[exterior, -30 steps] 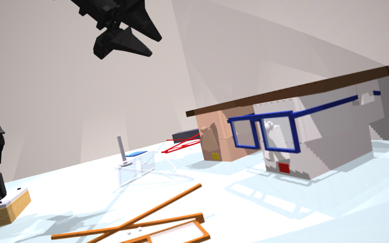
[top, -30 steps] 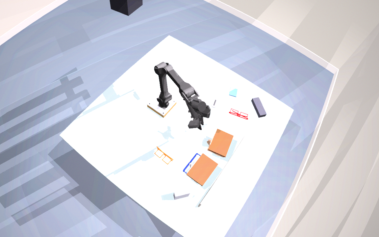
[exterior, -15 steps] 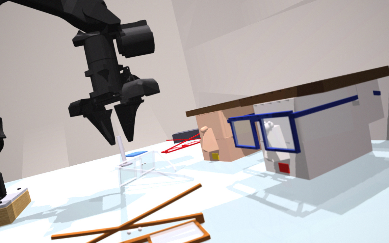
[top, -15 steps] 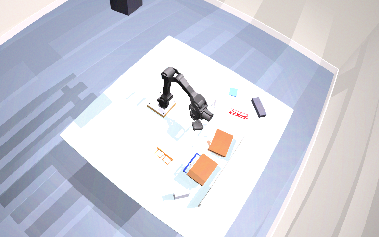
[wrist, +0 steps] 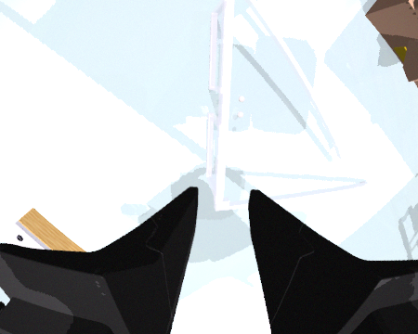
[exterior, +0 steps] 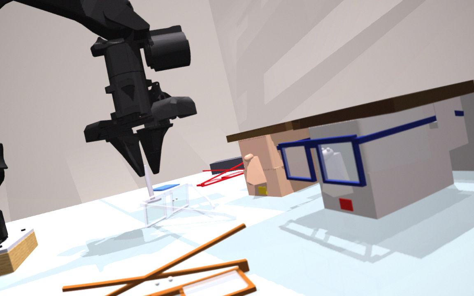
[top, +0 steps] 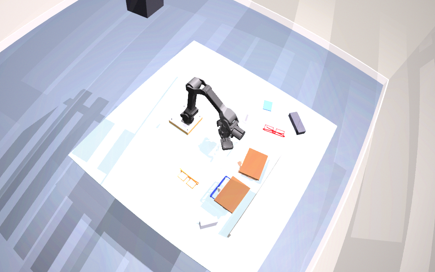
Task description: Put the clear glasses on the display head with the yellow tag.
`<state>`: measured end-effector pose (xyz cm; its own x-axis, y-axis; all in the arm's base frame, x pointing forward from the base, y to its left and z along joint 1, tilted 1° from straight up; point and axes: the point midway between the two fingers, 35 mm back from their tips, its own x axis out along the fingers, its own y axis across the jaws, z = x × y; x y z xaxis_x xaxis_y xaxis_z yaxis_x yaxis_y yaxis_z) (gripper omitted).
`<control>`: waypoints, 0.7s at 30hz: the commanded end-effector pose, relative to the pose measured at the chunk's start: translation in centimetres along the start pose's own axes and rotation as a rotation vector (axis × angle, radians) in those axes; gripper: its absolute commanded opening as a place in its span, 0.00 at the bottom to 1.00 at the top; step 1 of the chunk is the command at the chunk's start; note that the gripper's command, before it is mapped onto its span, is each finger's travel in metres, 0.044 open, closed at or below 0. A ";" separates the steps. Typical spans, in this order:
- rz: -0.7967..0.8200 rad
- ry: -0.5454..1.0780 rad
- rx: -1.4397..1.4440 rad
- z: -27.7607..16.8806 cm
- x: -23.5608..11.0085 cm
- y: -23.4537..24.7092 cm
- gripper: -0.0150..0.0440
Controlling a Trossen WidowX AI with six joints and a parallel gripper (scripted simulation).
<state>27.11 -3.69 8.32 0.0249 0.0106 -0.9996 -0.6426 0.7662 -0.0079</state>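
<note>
On the far left, the black arm stands on a wooden block (exterior: pixel 8 253) well in from the edge of the white table top (top: pixel 138 145). The arm bends over and points its gripper (exterior: pixel 146 172) straight down. The two fingers are a little way apart, with a thin white post (exterior: pixel 148 182) standing farther back, not between them, and they do not look like they are squeezing anything. In the wrist view there is a gap between the two black tips. The post stands behind the clear glasses (exterior: pixel 165 206), which sit on the table right under the gripper with their arms folded out. These clear glasses are not on any head. In front of them, close to the camera, lie the orange glasses (exterior: pixel 180 276). Behind the clear glasses lies a flat blue card (exterior: pixel 166 186). To the right lie the red glasses (exterior: pixel 220 177), and behind them sits a dark box (top: pixel 296 123); it is shut, so nobody can tell what is inside. Next comes the tan head (exterior: pixel 268 165) with the yellow tag (exterior: pixel 262 190) on its chin and nothing on its nose. Just beside it, farthest right, is the grey head (exterior: pixel 397 172) with the red tag (exterior: pixel 345 204), and it wears the blue glasses (exterior: pixel 319 158). Both heads have flat brown tops. The white table sits on a blue-grey floor (top: pixel 43 84) with pale walls around it.
</note>
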 end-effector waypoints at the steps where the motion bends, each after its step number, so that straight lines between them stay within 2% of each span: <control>1: -0.002 0.003 -0.005 0.0 0.2 -0.1 0.46; 21: -0.002 0.003 -0.005 0.1 3.5 0.1 0.46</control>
<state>27.27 -3.53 5.45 0.0289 0.0101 -0.9995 -0.6463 0.7630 -0.0110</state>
